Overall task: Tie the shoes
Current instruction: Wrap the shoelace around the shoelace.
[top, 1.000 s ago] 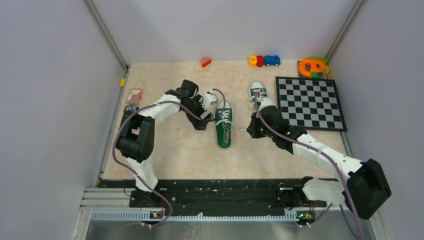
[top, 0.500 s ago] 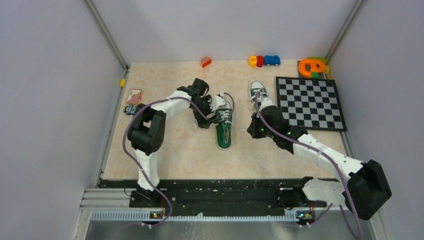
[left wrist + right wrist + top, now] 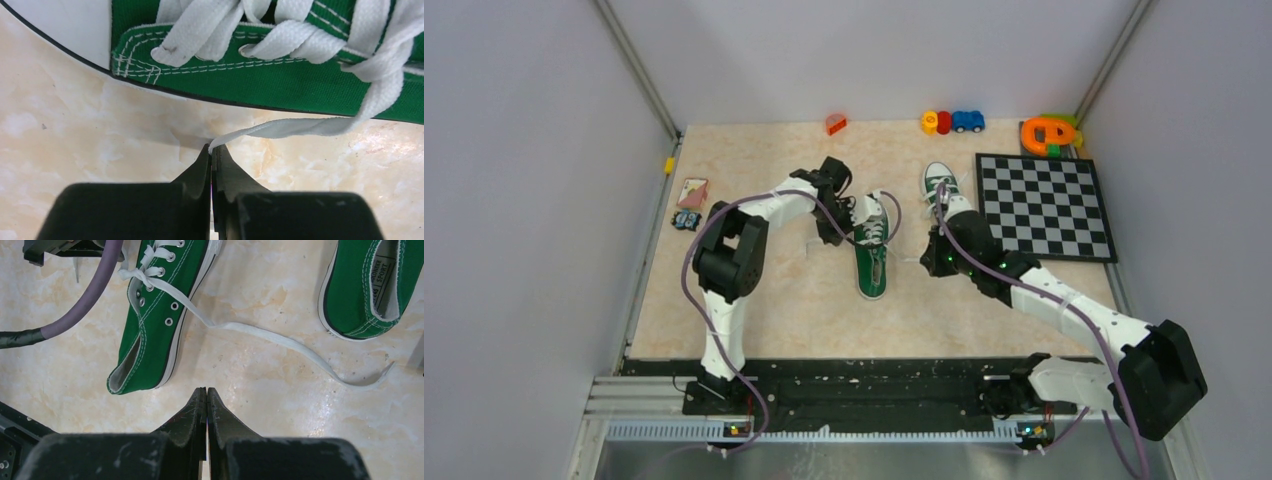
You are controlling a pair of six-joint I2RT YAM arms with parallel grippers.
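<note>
- The left gripper (image 3: 212,150) is pinched closed, and a white lace (image 3: 300,127) is caught partway along between its fingertips. The lace runs from there back up to the eyelets of the nearer shoe (image 3: 280,80).
- The right gripper (image 3: 206,392) has its fingers pressed together with nothing between them. It hangs over bare table, just near of the second lace (image 3: 280,337).
- That second lace trails loose across the table to the right, toward the heel of the farther shoe (image 3: 372,285).
- The nearer shoe sits mid-table. The farther shoe lies to its right and farther back, beside the chessboard (image 3: 1044,205).
- Bare table (image 3: 754,300) shows left of the nearer shoe and toward the near rail. Small toys (image 3: 954,122) line the far edge.
- Both shoes lie with their long axes running near to far, white toe caps pointing far.
</note>
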